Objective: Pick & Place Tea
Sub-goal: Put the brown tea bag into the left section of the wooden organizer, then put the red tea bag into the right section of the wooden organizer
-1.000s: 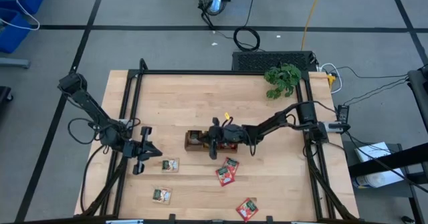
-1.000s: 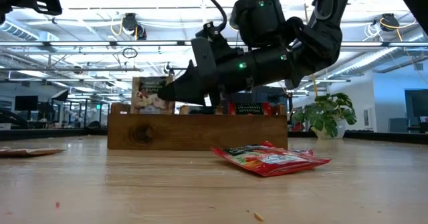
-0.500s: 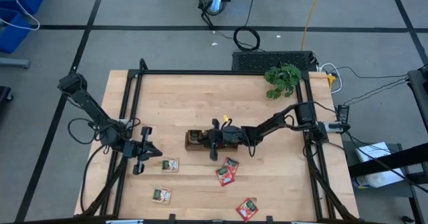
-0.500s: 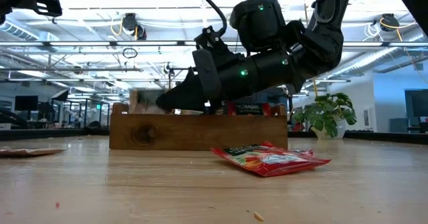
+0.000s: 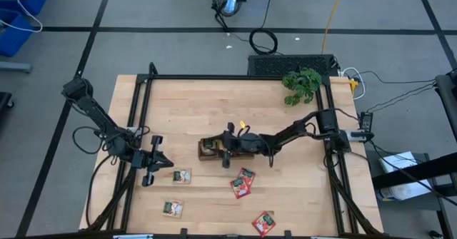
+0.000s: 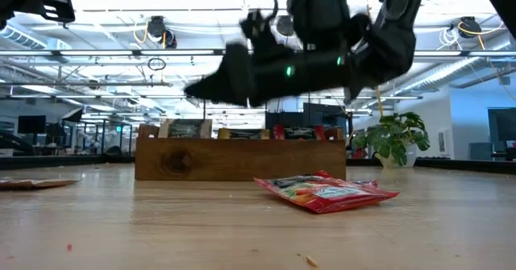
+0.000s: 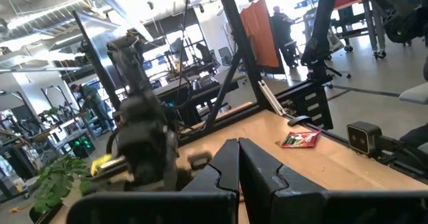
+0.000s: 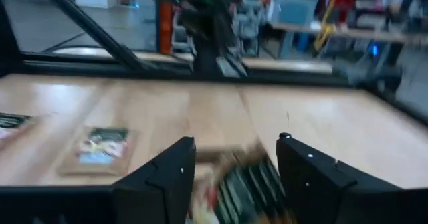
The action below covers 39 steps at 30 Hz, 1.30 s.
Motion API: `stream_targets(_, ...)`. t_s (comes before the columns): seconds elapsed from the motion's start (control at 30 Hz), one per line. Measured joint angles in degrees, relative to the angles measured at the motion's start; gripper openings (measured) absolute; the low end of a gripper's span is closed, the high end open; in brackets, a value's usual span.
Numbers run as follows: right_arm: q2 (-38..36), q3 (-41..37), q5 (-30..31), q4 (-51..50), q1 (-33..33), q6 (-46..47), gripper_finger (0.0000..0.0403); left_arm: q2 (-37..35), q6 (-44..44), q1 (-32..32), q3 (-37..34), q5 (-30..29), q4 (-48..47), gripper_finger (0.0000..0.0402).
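R gripper [image 5: 227, 153] jaws released over the tray [image 6: 239, 158] w/ tea sachets inside, more tea [image 5: 241, 182] loose on surface; lift straight up clear of tray wall before next pick; L gripper [image 5: 151, 169] clenched, parked

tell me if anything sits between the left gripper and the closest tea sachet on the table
Nothing visible does. The left gripper, fingers shut, sits right beside the nearest tea sachet, with only bare table between them. The right gripper is apart, over the wooden tray.
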Motion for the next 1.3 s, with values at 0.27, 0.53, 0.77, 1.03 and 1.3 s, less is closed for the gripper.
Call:
stream_targets(0.27,-9.0,0.0,0.6,-6.5,5.1,-10.8,0.0161,0.0,-3.8,0.0,0.0,0.0,-1.1,0.0010)
stream_targets(0.53,-19.6,-6.2,4.3,-18.2,8.6,-12.0,0.0015,0.0,-12.8,-0.4,0.0,0.0,-2.6,0.0010)
stream_targets(0.77,-24.5,-23.1,4.4,-1.4,9.1,-10.0,0.0003,0.0,-18.1,-1.4,0.8,0.4,-4.3,0.0010)
stream_targets(1.03,-27.7,-30.7,2.5,3.4,7.1,-11.9,0.0002,0.4,-23.7,-2.4,9.3,-5.2,-24.4,0.0010)
stream_targets(1.3,-27.8,-30.8,-4.9,4.7,6.5,-11.8,0.0001,7.8,-23.7,0.2,9.7,-7.0,-22.2,0.0010)
